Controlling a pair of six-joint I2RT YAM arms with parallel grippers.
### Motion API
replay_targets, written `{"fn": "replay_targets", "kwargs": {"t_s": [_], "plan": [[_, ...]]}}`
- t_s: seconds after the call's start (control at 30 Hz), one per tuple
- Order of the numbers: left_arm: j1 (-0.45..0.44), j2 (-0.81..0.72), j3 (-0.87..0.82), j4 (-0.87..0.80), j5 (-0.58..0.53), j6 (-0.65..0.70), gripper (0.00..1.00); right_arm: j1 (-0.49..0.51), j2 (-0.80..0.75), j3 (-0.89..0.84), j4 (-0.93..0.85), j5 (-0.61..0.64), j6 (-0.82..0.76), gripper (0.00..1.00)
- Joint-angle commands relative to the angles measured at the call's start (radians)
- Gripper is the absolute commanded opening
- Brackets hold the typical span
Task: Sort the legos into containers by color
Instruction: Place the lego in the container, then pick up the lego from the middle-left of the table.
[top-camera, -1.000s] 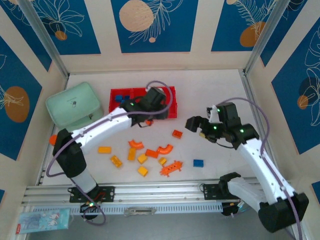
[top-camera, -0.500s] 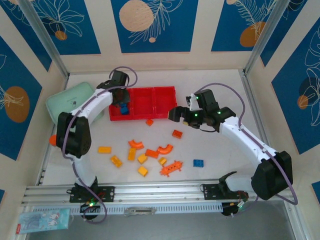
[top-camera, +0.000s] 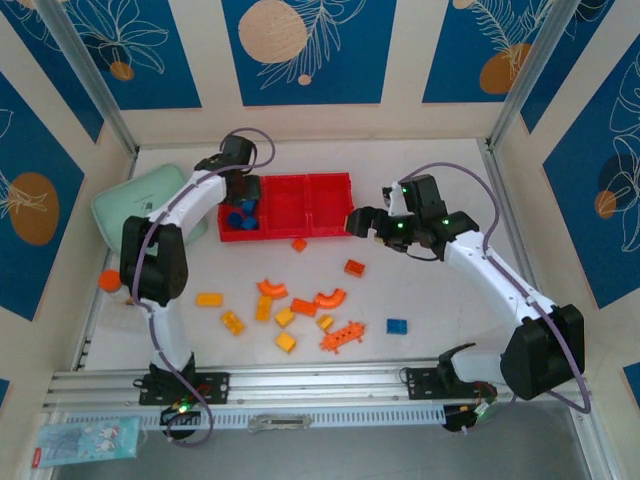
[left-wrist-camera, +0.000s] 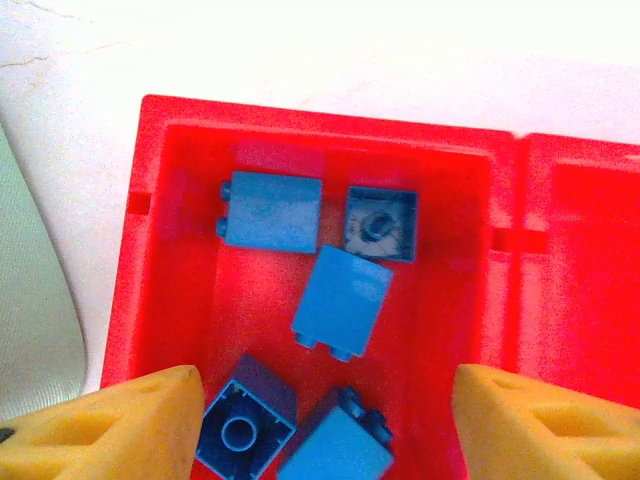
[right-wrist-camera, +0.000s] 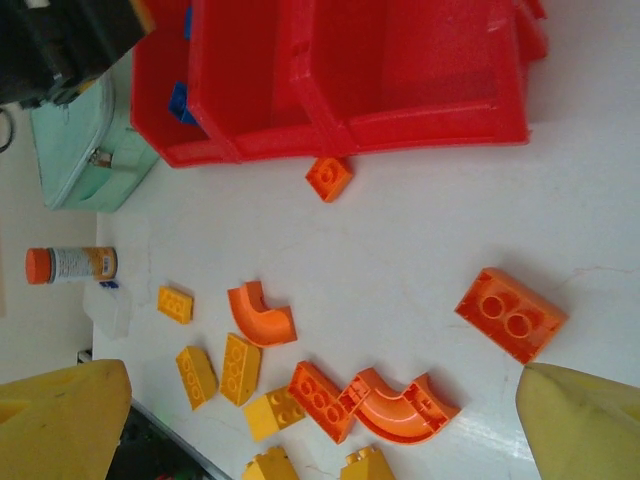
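Left gripper (top-camera: 242, 198) hangs over the left-hand compartment (left-wrist-camera: 190, 300) of the red tray (top-camera: 300, 235), which sits near the table's far edge. Its yellow fingers (left-wrist-camera: 130, 425) are spread wide with nothing between them. Under it, in the left wrist view, five blue bricks (left-wrist-camera: 342, 300) lie loose on that compartment's floor, some with the hollow underside up, others on a side. Just left of the tray, toward the far left corner, sits the mint green box (top-camera: 140, 212).

Right gripper (top-camera: 356, 222) hovers beside the tray's right end, jaws spread wide and empty. Just in front of the tray's near wall lies a small orange piece (top-camera: 299, 244). An orange brick (top-camera: 354, 267) lies closer to mid-table.

Toward the near edge, more legos lie scattered. Among them are two orange arches (top-camera: 271, 288), several yellow bricks (top-camera: 209, 298) and an orange toothed piece (top-camera: 342, 336). A lone blue brick (top-camera: 397, 326) lies to their right. By the left edge is a small bottle with an orange cap (top-camera: 108, 280).
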Motion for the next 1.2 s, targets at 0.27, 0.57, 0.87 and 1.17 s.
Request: {"fn": "replay_targets", "kwargs": {"t_s": [0.27,0.57,0.87,1.17], "plan": [[-0.310,-0.357,-0.263,0.055,0.172,-0.137,0.76,-0.108,-0.102,0.003,-0.123,0.030,-0.028,0.99],[-0.644,-0.409,-0.378,0.190,0.154,-0.240,0.76,-0.244,-0.174,-0.051,-0.253,0.064,0.007,0.99],[-0.849,-0.261,-0.331,0.286,0.181,-0.218,0.76,-0.406,-0.285,-0.145,-0.319,0.071,0.026,0.99],[-0.985,-0.017,-0.134,0.162,0.131,-0.334,0.76,-0.565,-0.285,-0.177,-0.290,0.024,0.015,0.99]]}}
